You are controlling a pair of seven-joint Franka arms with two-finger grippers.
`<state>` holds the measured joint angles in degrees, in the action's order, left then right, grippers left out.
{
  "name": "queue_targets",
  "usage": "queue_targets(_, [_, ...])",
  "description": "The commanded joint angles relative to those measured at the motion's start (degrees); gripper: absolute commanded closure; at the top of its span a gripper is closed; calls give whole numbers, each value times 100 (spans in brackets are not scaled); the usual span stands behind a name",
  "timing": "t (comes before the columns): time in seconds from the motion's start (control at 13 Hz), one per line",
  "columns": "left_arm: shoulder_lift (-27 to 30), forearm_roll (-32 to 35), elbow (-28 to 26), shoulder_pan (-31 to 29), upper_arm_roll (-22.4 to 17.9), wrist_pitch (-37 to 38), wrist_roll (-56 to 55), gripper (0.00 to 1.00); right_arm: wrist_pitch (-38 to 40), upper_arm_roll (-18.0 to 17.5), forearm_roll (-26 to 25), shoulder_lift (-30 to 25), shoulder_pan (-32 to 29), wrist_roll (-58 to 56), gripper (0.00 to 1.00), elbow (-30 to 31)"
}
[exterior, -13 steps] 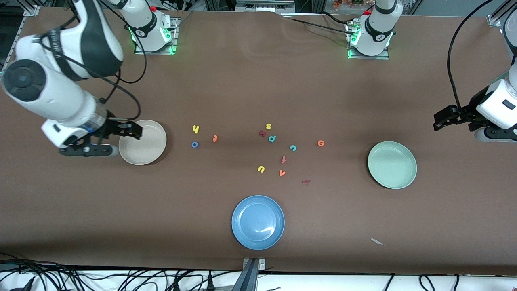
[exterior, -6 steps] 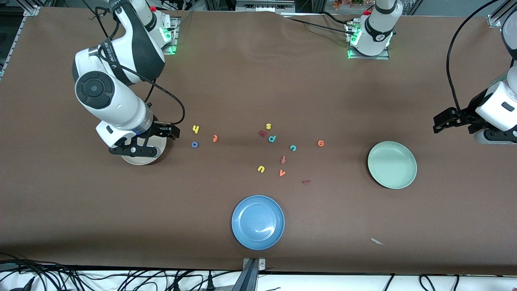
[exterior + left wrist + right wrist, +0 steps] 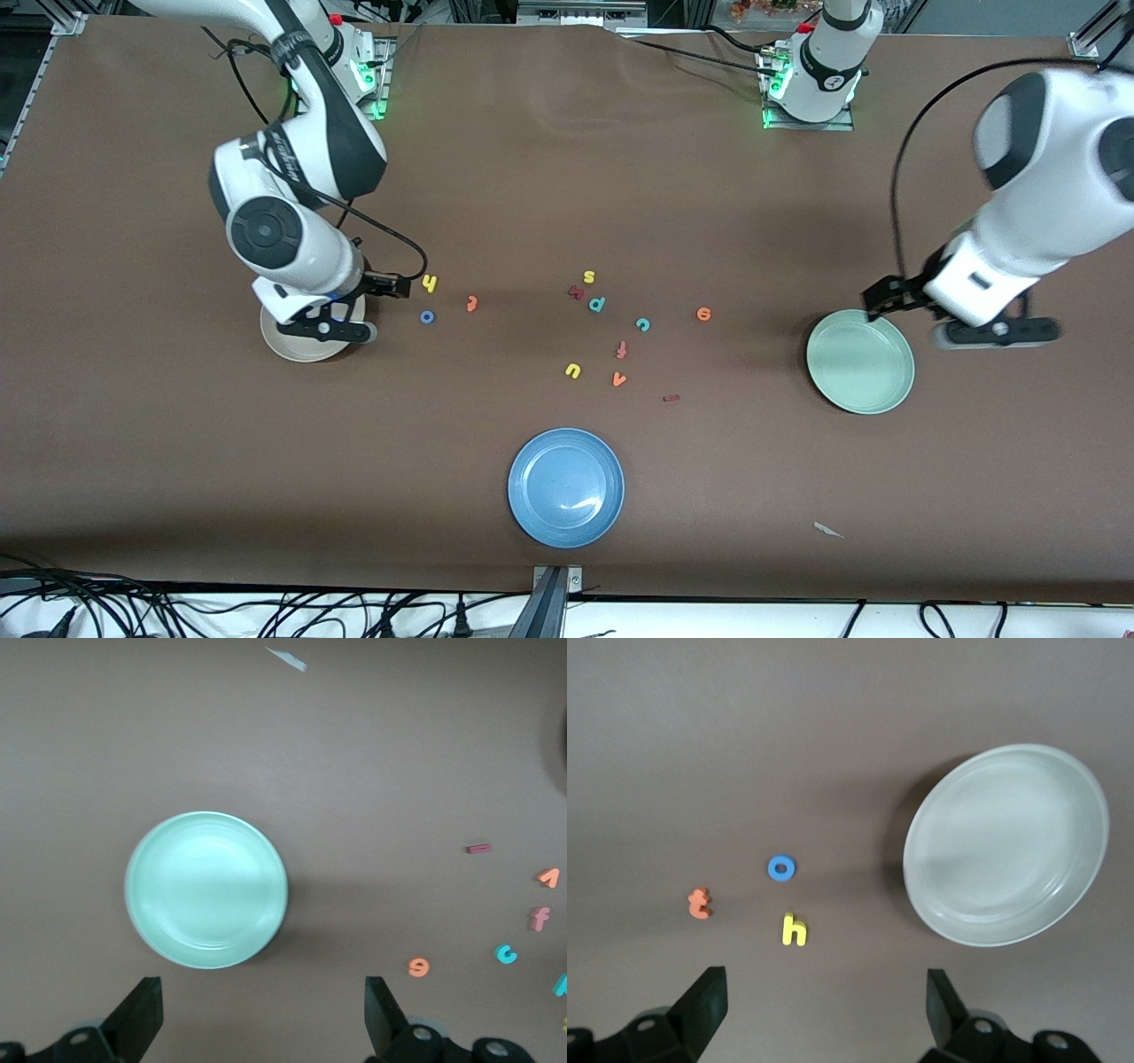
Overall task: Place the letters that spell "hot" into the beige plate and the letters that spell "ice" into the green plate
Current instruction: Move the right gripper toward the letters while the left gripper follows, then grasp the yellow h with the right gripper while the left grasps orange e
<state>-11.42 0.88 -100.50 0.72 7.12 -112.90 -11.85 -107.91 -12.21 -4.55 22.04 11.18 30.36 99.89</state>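
Right pincer [image 3: 341,321], released over the beige plate [image 3: 288,347]: descend squarely astride the yellow "h" [image 3: 430,283]; left pincer [image 3: 952,321] released, by the green plate [image 3: 859,361].

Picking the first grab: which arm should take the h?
Right. The right gripper hangs open over the beige plate's edge, right beside the h. The left gripper, also open, is by the green plate, at the table's left-arm end.
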Motion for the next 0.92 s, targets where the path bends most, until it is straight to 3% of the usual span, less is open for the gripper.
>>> queue_targets(0.0, [-298,-167,-249,15,306,-608,-352,0,-264,-1,121,169,156,137,1,276])
queue_targets(0.15, [-422,-141,-617,42,561,-1153,-783,0,-973,-27,138,178,156,426,1,863])
queue_targets(0.38, [-641,-88,-1294,348,624,-2206,-1117,0,-1678,-115,138,274,156,506,1,1322])
queue_targets(0.62, [-1159,-61,-1428,691,606,-2728,-1398,0,-2408,-133,138,398,156,576,1,1744])
queue_targets(0.85, [-1730,403,-1323,920,615,-2965,-1714,0,-2796,-133,138,468,165,629,20,1973])
